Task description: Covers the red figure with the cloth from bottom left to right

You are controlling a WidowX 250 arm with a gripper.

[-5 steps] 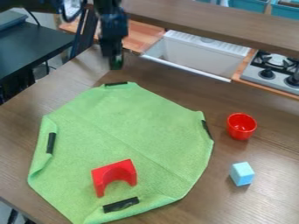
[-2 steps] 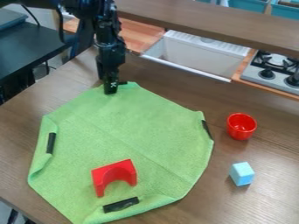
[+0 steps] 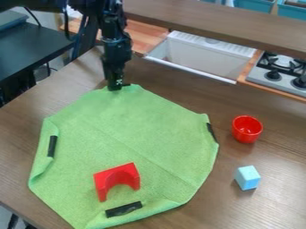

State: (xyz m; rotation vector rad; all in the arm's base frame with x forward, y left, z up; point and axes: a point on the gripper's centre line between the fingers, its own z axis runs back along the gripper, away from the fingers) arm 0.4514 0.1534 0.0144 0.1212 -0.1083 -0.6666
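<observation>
While my black gripper [image 3: 115, 84] hangs upright at the far edge of the light green fabric cloth [image 3: 119, 120], I cannot tell whether it is open or closed, or whether it touches the fabric. The red arch-shaped block [image 3: 108, 175] sits uncovered on top of the cloth, toward its near side, just beyond a black strip [image 3: 124, 209] on the near edge. Another black strip [image 3: 52, 146] marks the left edge, where the fabric curls inward, and one more black strip [image 3: 212, 132] lines the right edge. The near tip comes close to the rim of the brown wooden surface [image 3: 278, 197]. To the right, a lane of wood separates the cloth from the round red cup [image 3: 247, 129] and, nearer me, the light blue cube [image 3: 247, 177].
</observation>
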